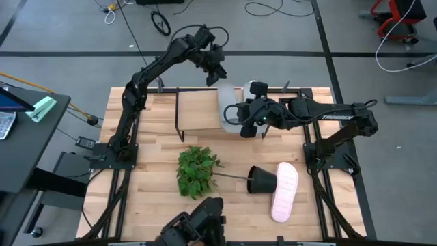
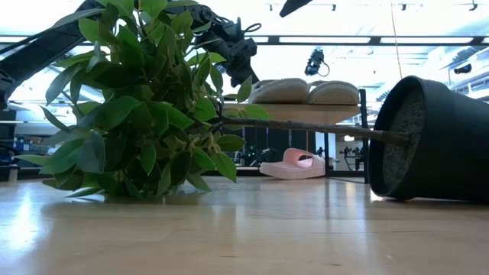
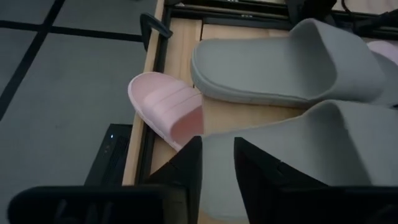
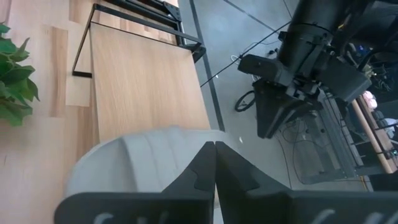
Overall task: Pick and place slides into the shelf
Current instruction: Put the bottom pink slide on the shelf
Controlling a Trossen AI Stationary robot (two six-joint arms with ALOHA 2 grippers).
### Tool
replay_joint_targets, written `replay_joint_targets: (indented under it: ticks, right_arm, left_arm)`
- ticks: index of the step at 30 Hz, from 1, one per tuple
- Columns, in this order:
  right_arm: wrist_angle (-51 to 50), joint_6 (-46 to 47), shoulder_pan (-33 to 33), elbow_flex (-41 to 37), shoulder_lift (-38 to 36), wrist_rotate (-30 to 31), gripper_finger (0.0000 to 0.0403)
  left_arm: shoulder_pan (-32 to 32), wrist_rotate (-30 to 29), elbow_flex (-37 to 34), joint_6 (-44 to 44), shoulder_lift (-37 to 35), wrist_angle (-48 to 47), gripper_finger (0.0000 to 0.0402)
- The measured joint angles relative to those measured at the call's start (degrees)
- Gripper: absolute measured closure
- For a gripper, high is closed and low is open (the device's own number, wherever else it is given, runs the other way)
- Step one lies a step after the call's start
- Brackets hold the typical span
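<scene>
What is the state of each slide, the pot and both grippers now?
Two grey foam slides: on the light wooden shelf
Pink foam slide: lying on the table
Second pink slide: under the shelf
Black round plant pot: tipped over
Left gripper: open
Right gripper: shut

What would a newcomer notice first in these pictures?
Probably the tipped black pot, lying on its side in the middle of the table with its leafy plant spilled out beside it. Next, two grey slides sitting on the shelf, with both grippers, left and right, close to them. One pink slide lies on the table by the pot, and another under the shelf.
</scene>
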Motion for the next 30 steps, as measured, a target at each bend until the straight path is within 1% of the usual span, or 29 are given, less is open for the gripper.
replay_joint_targets:
  ticks: [5, 9, 14, 19, 22, 26, 30]
  right_arm:
    - [-0.9, 0.0, 0.0, 0.0, 0.0, 0.0, 0.0390]
    - [-2.5, 1.9, -0.6, 0.0, -0.1, 0.2, 0.0390]
    - [-6.3, 4.7, -1.8, 0.0, -0.5, 0.6, 0.0390]
    - [-10.1, 7.6, -2.6, 0.0, -0.8, 0.7, 0.0390]
    - [-12.9, 9.3, -2.6, 0.0, -0.8, 1.4, 0.0390]
    - [-15.0, 11.7, -2.1, 0.0, -1.1, 2.7, 0.0390]
    - [-16.6, 13.9, -1.3, 0.0, -2.4, 3.6, 0.0390]
  left_arm:
    - [0.2, -1.7, 0.0, 0.2, 0.0, -4.5, 0.0280]
    - [0.5, -2.7, 0.0, 0.6, 0.0, -7.5, 0.0272]
    - [0.3, -6.9, 0.0, 2.1, -0.9, -11.9, 0.0269]
    - [-1.1, -9.4, 0.0, 3.0, -2.3, -17.2, 0.0279]
    - [-2.7, -9.5, 0.0, 3.0, -3.9, -19.1, 0.0287]
    - [-6.1, -10.5, 0.0, 2.8, -6.2, -20.5, 0.0300]
    - [-10.9, -11.9, 0.0, 2.6, -8.7, -22.2, 0.0318]
